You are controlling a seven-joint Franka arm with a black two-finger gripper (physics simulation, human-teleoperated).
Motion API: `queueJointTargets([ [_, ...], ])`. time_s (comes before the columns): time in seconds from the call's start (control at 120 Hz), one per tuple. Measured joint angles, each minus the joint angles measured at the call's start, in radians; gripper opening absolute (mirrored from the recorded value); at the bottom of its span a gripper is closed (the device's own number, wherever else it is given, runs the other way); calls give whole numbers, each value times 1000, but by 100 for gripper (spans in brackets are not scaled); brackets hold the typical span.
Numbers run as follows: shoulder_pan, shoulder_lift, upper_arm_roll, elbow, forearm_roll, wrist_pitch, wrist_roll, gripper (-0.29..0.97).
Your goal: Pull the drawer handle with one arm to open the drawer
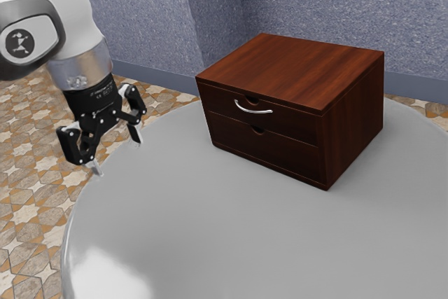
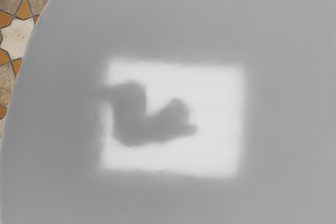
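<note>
Black fingers of the gripper (image 1: 116,150) are seen spread wide, with nothing held or touched between them. The tips are pointed down over the grey table (image 1: 245,236), near its rim at the exterior view's left. Well apart, toward the exterior view's right, a dark wooden cabinet (image 1: 301,68) is set on the table. The curved metal drawer handle (image 1: 253,109) is fixed to the upper drawer (image 1: 280,118), which is seen flush with the cabinet face. Under the hand, a pale rectangular patch (image 2: 220,129) crossed by a dark shadow (image 2: 147,121) is shown on the table. Patterned floor tiles (image 1: 28,173) and a blue-grey wall (image 1: 161,12) are seen beyond.
</note>
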Motion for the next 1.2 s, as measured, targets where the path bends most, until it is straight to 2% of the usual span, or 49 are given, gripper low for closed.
queueJointTargets([
  [0.125, 0, 22, 0, 15, 13, 21, -8, 68],
  [0.233, -16, 56, 0, 14, 66, 59, -14, 68],
  [0.325, -21, 120, -16, 54, 77, 82, -26, 68],
  [0.408, -10, 182, -19, 109, 30, 115, -35, 68],
  [0.567, -2, 208, -19, 117, -90, 225, -49, 68],
  [0.658, -7, 253, -23, 131, -130, 283, -48, 68],
  [0.775, -17, 326, -24, 184, -151, 333, -40, 68],
  [1.2, 24, 414, -23, 238, -164, 427, 11, 68],
])
